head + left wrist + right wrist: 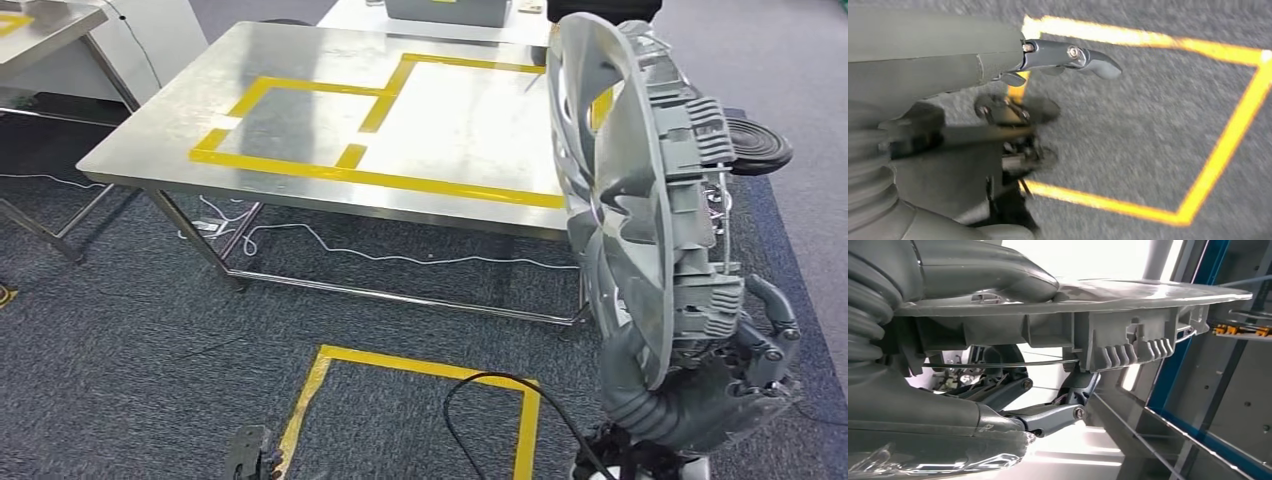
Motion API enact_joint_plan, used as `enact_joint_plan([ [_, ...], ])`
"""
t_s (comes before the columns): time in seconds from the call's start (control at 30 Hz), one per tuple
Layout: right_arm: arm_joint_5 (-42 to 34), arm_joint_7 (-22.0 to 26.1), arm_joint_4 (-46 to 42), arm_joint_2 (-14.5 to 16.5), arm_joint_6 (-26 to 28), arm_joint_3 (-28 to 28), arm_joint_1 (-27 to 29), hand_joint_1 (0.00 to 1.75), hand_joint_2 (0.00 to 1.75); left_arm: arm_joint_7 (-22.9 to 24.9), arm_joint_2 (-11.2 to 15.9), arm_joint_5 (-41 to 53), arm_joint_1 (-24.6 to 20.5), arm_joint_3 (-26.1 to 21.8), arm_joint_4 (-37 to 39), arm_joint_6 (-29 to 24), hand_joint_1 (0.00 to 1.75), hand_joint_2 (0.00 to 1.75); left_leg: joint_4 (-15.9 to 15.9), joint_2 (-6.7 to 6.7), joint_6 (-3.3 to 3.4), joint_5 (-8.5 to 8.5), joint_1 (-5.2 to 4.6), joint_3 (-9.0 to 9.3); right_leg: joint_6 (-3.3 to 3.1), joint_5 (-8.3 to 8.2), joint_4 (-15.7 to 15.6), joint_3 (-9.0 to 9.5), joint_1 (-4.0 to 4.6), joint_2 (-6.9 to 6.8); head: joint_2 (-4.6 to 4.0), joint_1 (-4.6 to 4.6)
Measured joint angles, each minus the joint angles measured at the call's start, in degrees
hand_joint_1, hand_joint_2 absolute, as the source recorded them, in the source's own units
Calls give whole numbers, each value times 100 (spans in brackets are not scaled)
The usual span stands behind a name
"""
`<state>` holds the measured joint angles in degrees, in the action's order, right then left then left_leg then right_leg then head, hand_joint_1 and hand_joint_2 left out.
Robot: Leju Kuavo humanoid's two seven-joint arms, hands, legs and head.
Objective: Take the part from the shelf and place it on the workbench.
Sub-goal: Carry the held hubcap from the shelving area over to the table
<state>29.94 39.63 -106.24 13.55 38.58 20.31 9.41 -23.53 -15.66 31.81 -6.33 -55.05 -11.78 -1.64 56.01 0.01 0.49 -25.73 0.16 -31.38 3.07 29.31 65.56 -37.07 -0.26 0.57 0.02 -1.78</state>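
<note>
The part (620,190) is a large grey wheel cover with ribbed clips on its back. It stands on edge at the right of the head view, and my right hand (720,370) grips its lower rim. In the right wrist view the thumb (998,275) lies on the part's (1128,315) smooth face and the fingers (1048,417) reach behind the clips. The steel workbench (300,60) lies ahead and to the left, marked with yellow tape outlines (380,178). My left hand (998,75) hangs over the carpet, its finger (1068,55) stretched out, holding nothing.
A yellow tape square (420,365) marks the carpet in front of the bench, with a black cable (500,385) across it. A second steel table (40,25) stands at the far left. A grey box (450,10) sits beyond the bench. A blue shelf frame (1178,340) stands behind the part.
</note>
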Motion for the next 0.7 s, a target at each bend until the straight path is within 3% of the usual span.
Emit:
enact_joint_plan([
  [0.07,8,-2,5,0,0,0,3,175,175,16,3,19,4,-3,0,-66,0,175,2,3,20,-29,-7,14,17,293,722,-402,0,-5,0,-6],
  [0.1,12,-4,9,0,0,0,4,175,175,16,4,21,5,-4,0,-84,0,175,2,2,21,-46,-9,29,15,302,861,-506,0,-5,0,-8],
  [0.13,17,-5,13,0,0,0,4,175,175,17,5,23,6,-6,0,-99,0,175,3,0,17,-68,-9,56,10,190,768,-496,-1,-7,0,-7],
  [0.2,30,-5,15,0,0,0,4,175,175,17,4,24,7,-9,0,-123,0,175,2,-5,-13,-130,-6,140,-2,-265,21,-183,-6,-27,0,-9],
  [0.23,34,-5,16,-1,0,1,4,175,175,16,5,25,5,-11,0,-130,0,175,5,-5,-37,-160,-8,178,-20,-408,-344,-28,1,-39,0,-6],
  [0.3,39,-4,20,-1,0,2,4,175,175,17,11,26,3,-16,0,-142,0,175,16,-1,-96,-200,-18,202,-90,-515,-680,128,21,-52,0,2],
  [0.4,44,-8,22,1,0,2,8,175,175,20,16,35,4,-22,0,-163,0,175,45,6,-176,-227,-21,195,-187,-564,-678,133,22,-22,0,12],
  [0.47,54,-6,21,2,0,3,7,175,175,21,15,48,-8,-23,0,-175,0,175,340,4,-228,-404,-18,45,-228,-564,-694,158,6,-13,0,26],
  [0.57,60,-3,23,2,0,4,8,175,175,-27,15,57,-1,-25,0,-60,0,175,1461,2,-276,-893,-17,-580,-278,-524,-700,167,13,-6,0,40],
  [0.6,59,-1,24,2,0,4,8,175,175,-69,19,56,7,-25,0,41,0,175,1690,2,-276,-933,-17,-738,-296,-494,-702,172,17,7,0,41],
  [0.63,58,1,24,2,0,4,8,175,175,-117,22,55,12,-26,0,156,0,175,1705,2,-266,-850,-18,-791,-310,-461,-703,188,20,21,0,43],
  [0.7,57,3,24,2,0,4,8,175,175,-193,27,55,14,-27,0,333,0,175,1138,2,-223,-419,-20,-572,-319,-400,-705,252,24,44,0,46],
])
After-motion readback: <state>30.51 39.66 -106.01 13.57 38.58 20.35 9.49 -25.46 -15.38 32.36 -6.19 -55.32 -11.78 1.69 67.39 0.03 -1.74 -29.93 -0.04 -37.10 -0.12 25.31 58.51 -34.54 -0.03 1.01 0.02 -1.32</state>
